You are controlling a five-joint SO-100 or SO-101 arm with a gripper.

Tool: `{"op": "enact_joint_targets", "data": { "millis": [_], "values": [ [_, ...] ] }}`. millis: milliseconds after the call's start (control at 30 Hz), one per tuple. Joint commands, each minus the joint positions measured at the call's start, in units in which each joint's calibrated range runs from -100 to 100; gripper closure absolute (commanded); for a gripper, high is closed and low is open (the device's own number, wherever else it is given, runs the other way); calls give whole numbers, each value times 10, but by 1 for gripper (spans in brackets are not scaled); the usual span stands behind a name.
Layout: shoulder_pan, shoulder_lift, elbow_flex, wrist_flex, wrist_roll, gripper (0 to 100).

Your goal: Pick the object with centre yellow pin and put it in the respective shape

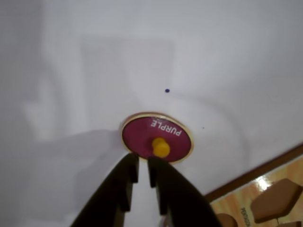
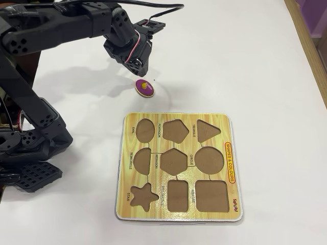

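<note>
— Where is the purple oval piece (image 2: 144, 87) now?

— It lies flat on the white tabletop (image 2: 245, 66), toward the far edge, apart from the shape board (image 2: 179, 118), beyond the board's far edge. Nothing holds it.

— And the gripper (image 1: 143, 163)?

— It hangs just above the piece. In the wrist view its two fingers stand nearly together, with only a narrow gap, and nothing is between them. The tips are near the yellow knob (image 1: 161, 147) but they do not pinch it.

— How will the piece handle, do you think?

— I judge it is light, stiff and thin, probably wood. The flat face looks smooth, so it can slide on the table if it is pushed. The rim is too low for a good grip.

— So where to take it?

— At the knob in the middle. The fingers should spread first, then close around it. The oval cutout (image 2: 145, 129) sits at the board's far left corner in the overhead view, still empty.
</note>
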Motion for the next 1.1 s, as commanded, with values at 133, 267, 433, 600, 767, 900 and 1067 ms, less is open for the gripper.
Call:
{"op": "enact_joint_targets", "data": {
  "millis": [133, 267, 433, 600, 767, 900, 1067],
  "values": [
    [12, -22, -32, -67, 1, 97],
    [17, -23, -23, -62, 1, 97],
    [19, -23, -22, -61, 2, 97],
    [18, -23, -22, -60, 0, 97],
    [18, -24, -22, -60, 4, 93],
    [17, -24, -22, -60, 4, 83],
    [17, -24, -22, -61, 4, 85]
  ]
}}
